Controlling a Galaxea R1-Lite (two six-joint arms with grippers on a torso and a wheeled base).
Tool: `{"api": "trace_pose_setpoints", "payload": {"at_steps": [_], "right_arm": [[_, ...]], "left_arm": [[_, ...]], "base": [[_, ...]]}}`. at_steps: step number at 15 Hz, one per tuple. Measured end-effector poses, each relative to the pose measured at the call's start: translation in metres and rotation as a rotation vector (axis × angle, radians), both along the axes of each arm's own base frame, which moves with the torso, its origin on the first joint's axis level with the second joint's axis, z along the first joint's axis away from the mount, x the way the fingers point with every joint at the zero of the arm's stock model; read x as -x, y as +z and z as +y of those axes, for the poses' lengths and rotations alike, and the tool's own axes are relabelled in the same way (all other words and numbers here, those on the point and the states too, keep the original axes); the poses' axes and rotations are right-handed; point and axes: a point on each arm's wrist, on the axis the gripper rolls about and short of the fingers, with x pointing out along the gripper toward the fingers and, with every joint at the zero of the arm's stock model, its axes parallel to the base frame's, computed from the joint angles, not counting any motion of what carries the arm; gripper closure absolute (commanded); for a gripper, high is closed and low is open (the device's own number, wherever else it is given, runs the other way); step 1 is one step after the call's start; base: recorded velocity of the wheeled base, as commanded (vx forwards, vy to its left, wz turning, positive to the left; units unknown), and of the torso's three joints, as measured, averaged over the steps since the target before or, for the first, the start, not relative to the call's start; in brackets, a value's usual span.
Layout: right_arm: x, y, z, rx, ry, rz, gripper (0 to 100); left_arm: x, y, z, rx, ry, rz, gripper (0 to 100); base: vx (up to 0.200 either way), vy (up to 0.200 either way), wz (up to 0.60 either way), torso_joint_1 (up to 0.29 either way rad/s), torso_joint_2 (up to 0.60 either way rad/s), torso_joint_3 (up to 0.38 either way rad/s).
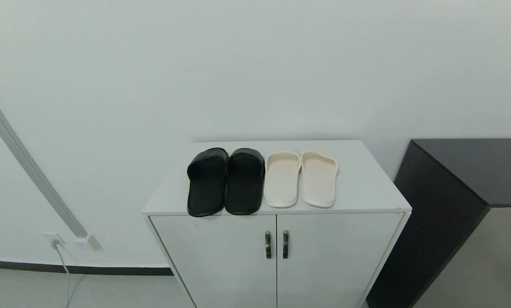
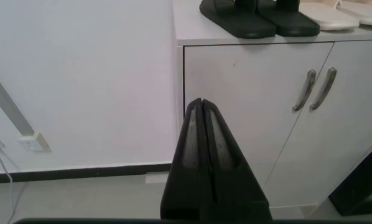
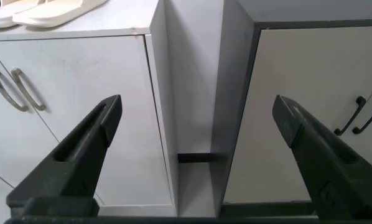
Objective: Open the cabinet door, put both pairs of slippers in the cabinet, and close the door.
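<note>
White two-door cabinet (image 1: 221,261) stands against the wall, both doors shut. The two grey metal bar handles (image 1: 276,244) sit side by side at the centre seam. On the cabinet top I see the pair of black rubber slide slippers (image 1: 225,182) toward the left, and the pair of cream foam slippers (image 1: 300,179) just beside them on the right. All four lie flat in one row near the front edge. The inner black one and the inner cream one are touching or nearly so; I can't tell which.

Left end effector (image 2: 202,102) has its fingers pressed together, gripping nothing. It is low in front of the cabinet's left door (image 2: 248,106), apart from it and below the black slippers (image 2: 260,15).

Right end effector (image 3: 197,106) is spread wide and empty. Between its fingers (image 3: 105,124) I see the white cabinet's right side wall (image 3: 186,93) and the narrow gap to the dark cabinet (image 1: 443,205) next to it.

Wall socket with a plugged-in white cable (image 1: 54,241) is low on the wall at left.
</note>
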Motion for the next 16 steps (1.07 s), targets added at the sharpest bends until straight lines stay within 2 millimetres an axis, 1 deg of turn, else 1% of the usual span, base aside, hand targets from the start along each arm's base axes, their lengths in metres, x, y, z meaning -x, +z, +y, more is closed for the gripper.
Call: {"api": "trace_pose_setpoints", "payload": {"at_steps": [8, 16], "right_arm": [[0.0000, 0.0000, 0.0000, 0.002, 0.001, 0.001, 0], [0.0001, 0.0014, 0.0003, 0.050, 0.013, -0.005, 0]], "left_arm": [[0.0000, 0.0000, 0.0000, 0.000, 0.000, 0.000, 100], [0.0000, 0.0000, 0.0000, -0.002, 0.000, 0.000, 100]], "base": [[0.000, 0.000, 0.00, 0.000, 0.00, 0.000], [0.000, 0.000, 0.00, 0.000, 0.00, 0.000]]}}
